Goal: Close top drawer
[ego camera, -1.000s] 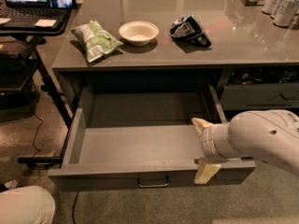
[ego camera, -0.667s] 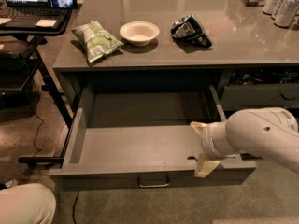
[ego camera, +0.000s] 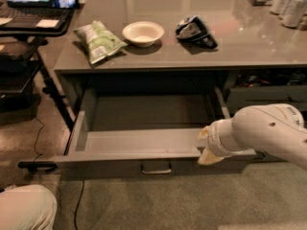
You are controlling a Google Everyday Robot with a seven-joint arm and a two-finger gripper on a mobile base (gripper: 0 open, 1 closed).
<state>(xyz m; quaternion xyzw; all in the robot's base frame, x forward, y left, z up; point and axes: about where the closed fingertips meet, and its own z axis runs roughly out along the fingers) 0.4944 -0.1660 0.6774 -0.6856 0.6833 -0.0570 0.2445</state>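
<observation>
The top drawer (ego camera: 134,161) is a wide, deep dark-grey drawer under the table top. It stands pulled out and its inside is empty. A small metal bar handle (ego camera: 156,168) sits at the middle of its flat front. My gripper (ego camera: 206,146) is at the right end of the drawer front. Its cream fingers are apart, one above the front's top edge and one low against the front face. My white arm (ego camera: 268,133) comes in from the right.
On the grey table (ego camera: 240,56) lie a green chip bag (ego camera: 98,41), a white bowl (ego camera: 143,32) and a dark bag (ego camera: 195,31). Cans (ego camera: 288,4) stand far right. A laptop stand (ego camera: 33,13) is on the left. A beige knee (ego camera: 24,207) is at bottom left.
The drawer front has slid a little way in towards the table, and my gripper has moved in with it against the right end of the front.
</observation>
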